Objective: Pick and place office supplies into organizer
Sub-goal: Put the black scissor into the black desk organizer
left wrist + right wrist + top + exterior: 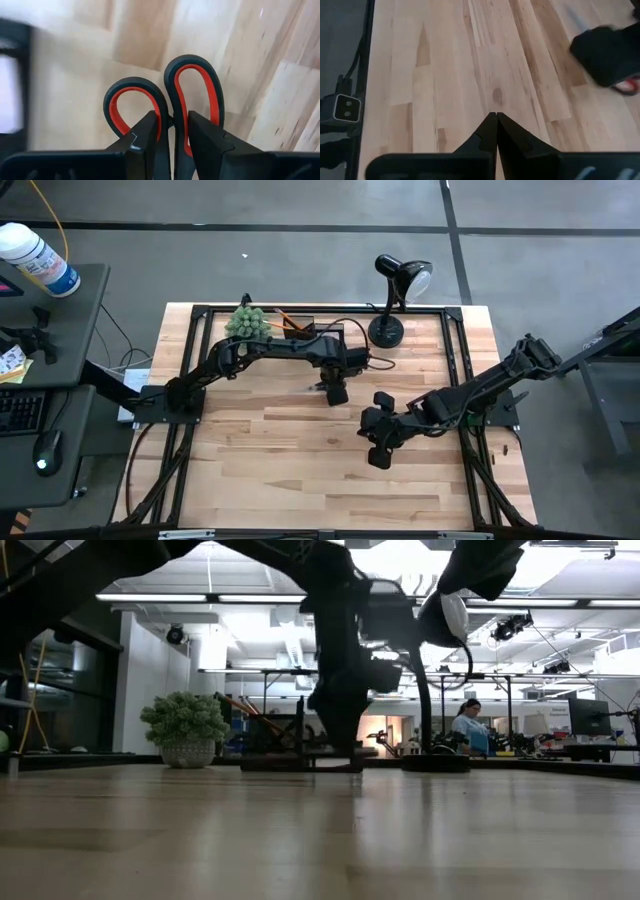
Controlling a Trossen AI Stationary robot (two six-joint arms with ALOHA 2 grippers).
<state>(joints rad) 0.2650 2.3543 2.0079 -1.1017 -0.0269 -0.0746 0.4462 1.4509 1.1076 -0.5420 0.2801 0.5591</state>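
Observation:
The scissors (pixel 190 85) have black handle loops lined in orange-red. They sit between the fingers of my left gripper (pixel 172 135), which points down over the table's middle (pixel 335 390), a little in front of the black organizer (pixel 300 330). Pencils stick up out of the organizer. The blades stick out past the gripper. A red bit of handle (pixel 627 87) shows under that gripper in the right wrist view. My right gripper (pixel 378 452) hangs shut and empty over bare wood to the right (pixel 496 120). My left gripper pinches the scissors where the two handle loops meet (pixel 172 117). One finger (pixel 145 140) lies against the inner side of each loop. The fingers come from above, pointing down. The loops stick out to one side of the fingertips. Whether the scissors are clear of the table I cannot tell.
A green spiky plant (pixel 250 320) stands left of the organizer. A black desk lamp (pixel 400 280) has its round base (pixel 385 332) at the back right. A black frame (pixel 200 310) rims the table. A person (pixel 470 725) sits in the room beyond.

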